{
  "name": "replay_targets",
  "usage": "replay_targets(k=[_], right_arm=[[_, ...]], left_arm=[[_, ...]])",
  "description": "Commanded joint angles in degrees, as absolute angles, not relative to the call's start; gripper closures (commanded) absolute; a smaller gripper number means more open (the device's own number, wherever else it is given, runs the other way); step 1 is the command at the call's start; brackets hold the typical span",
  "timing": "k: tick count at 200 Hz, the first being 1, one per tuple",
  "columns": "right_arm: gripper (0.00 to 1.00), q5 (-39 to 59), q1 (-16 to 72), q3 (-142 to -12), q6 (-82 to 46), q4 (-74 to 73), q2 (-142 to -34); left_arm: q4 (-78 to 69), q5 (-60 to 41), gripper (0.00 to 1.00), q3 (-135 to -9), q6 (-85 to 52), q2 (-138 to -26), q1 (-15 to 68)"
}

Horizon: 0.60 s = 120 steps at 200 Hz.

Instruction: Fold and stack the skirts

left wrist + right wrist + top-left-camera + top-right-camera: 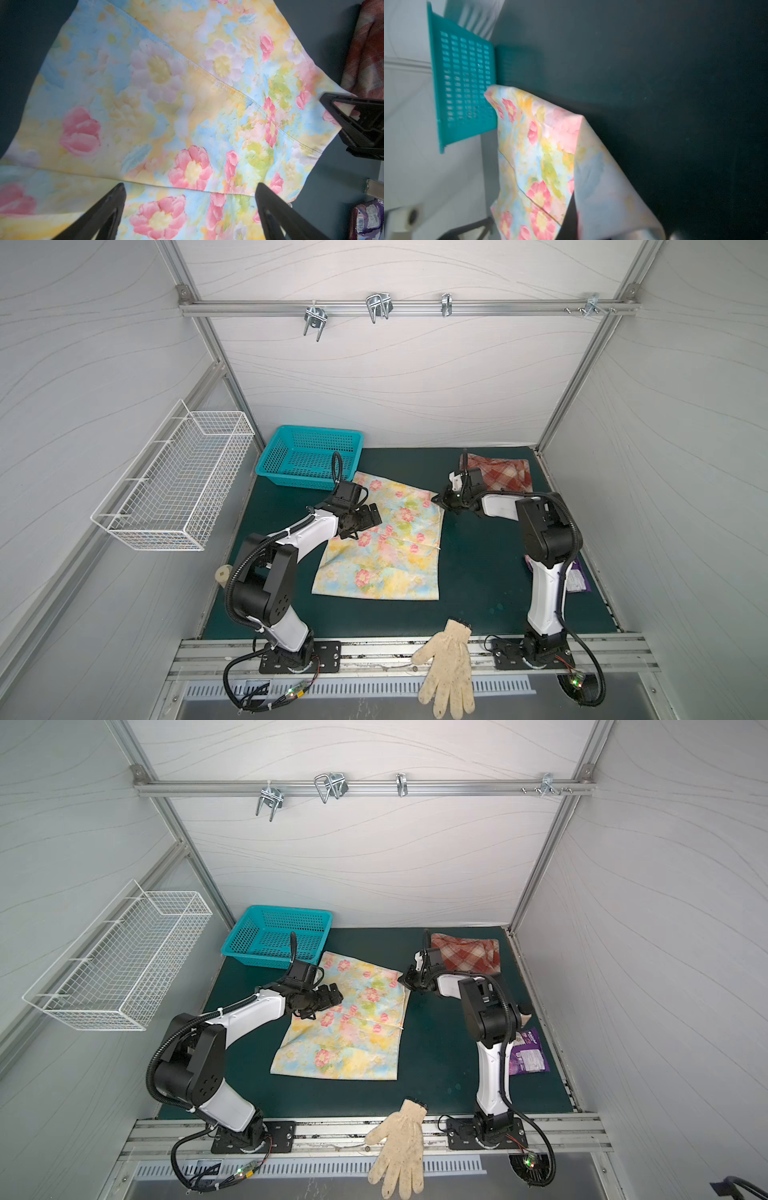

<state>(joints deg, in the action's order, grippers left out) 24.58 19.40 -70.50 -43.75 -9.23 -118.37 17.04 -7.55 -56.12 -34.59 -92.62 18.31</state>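
The thin pastel floral skirt lies spread on the green mat, filling the left wrist view. My left gripper hovers open over its far left part, nothing between the fingers. My right gripper is shut on the skirt's far right corner, and the cloth rises and folds over at the pinch. The left wrist view also catches that gripper at the corner. The rust-red plaid skirt lies folded at the back right.
A teal basket stands at the back left, touching the floral skirt's far corner. A white wire basket hangs on the left wall. A cream glove lies over the front rail. A purple packet sits by the right arm.
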Motion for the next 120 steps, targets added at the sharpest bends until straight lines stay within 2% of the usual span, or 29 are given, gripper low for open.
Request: replay_targets(k=[1, 35, 120], right_arm=[[0.99, 25.62, 19.22, -69.43, -46.42, -12.91, -117.46], [1.00, 25.15, 19.17, -67.30, -47.22, -11.95, -112.10], [1.00, 23.25, 19.92, -54.79, -53.71, -10.36, -89.58]], left_arm=[[17.23, -7.64, 0.03, -55.99, -34.10, -90.94, 17.89], [17.06, -8.04, 0.03, -56.25, -33.93, -90.79, 17.75], [15.05, -10.74, 0.03, -56.47, -33.88, -90.68, 17.75]])
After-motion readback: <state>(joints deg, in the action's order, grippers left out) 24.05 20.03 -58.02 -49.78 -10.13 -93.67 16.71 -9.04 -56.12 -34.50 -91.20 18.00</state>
